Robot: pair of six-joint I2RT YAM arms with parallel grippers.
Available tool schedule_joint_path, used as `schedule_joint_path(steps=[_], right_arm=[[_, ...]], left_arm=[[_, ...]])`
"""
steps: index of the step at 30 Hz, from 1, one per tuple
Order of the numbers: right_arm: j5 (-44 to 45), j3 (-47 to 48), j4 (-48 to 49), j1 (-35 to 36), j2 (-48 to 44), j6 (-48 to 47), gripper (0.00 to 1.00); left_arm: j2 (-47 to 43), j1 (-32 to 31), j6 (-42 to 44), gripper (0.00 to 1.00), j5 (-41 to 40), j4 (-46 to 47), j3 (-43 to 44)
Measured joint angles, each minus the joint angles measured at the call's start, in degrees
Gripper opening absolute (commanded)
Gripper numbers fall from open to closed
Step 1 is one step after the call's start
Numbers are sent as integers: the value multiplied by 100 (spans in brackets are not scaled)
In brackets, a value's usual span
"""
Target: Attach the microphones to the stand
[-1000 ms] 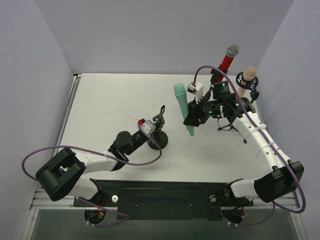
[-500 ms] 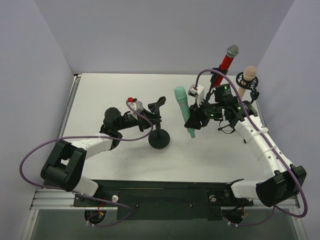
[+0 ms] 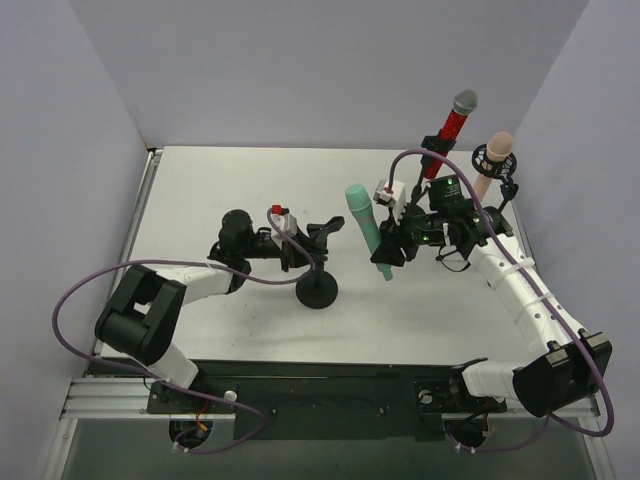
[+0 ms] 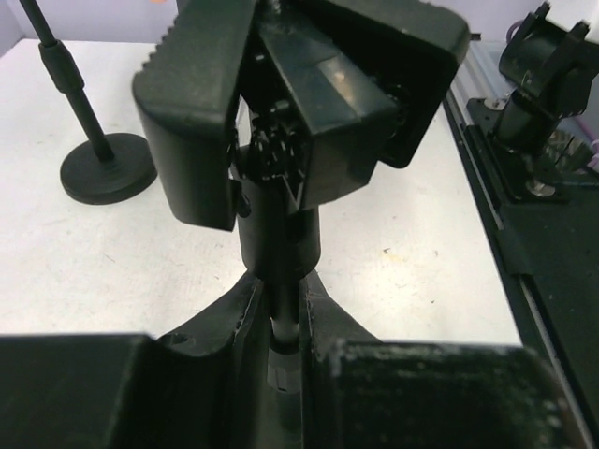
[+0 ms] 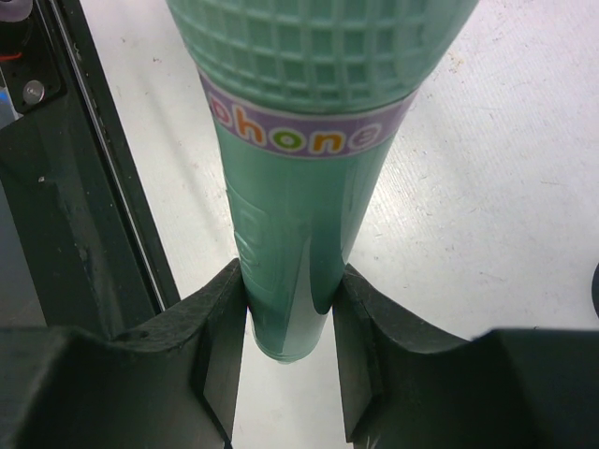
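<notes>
Out in the middle of the table the left gripper is pinched nearly shut on the thin neck of the stand, just under its black clip, whose jaws gape with nothing in them. Just to its right, the right gripper is clamped on the lower end of the mint-green microphone, holding it off the table with its grille head tipped up and toward the stand, near the clip but not touching it. At the back right corner the red microphone stands tilted in a holder with its silver head uppermost, and the peach-pink microphone sits in a round mount beside it. From here I can't quite tell how firmly those two are seated.
</notes>
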Motion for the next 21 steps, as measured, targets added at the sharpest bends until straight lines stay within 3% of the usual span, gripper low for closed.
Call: schedule_joint_path(steps=[6, 8, 9, 10, 11, 12, 21], right_arm=[[-118, -57, -9, -4, 0, -232, 0], [-142, -63, -9, -22, 0, -284, 0], [-149, -68, -9, -31, -2, -297, 0], [-157, -70, -9, -35, -2, -308, 0], [-162, -76, -7, -39, -2, -319, 0], [-168, -81, -11, -39, -4, -334, 0], [-177, -92, -11, -68, -131, -433, 0]], left_arm=[[-251, -2, 715, 33, -116, -616, -28], [-382, 0, 892, 51, -293, -713, -118], [-452, 0, 986, 65, -398, -785, -168], [-503, 4, 1054, 70, -468, -866, -205], [-577, 4, 1139, 83, -577, -977, -251], [-640, 4, 1215, 87, -658, -1088, -289], [-1644, 42, 1915, 88, -1515, -2286, -511]])
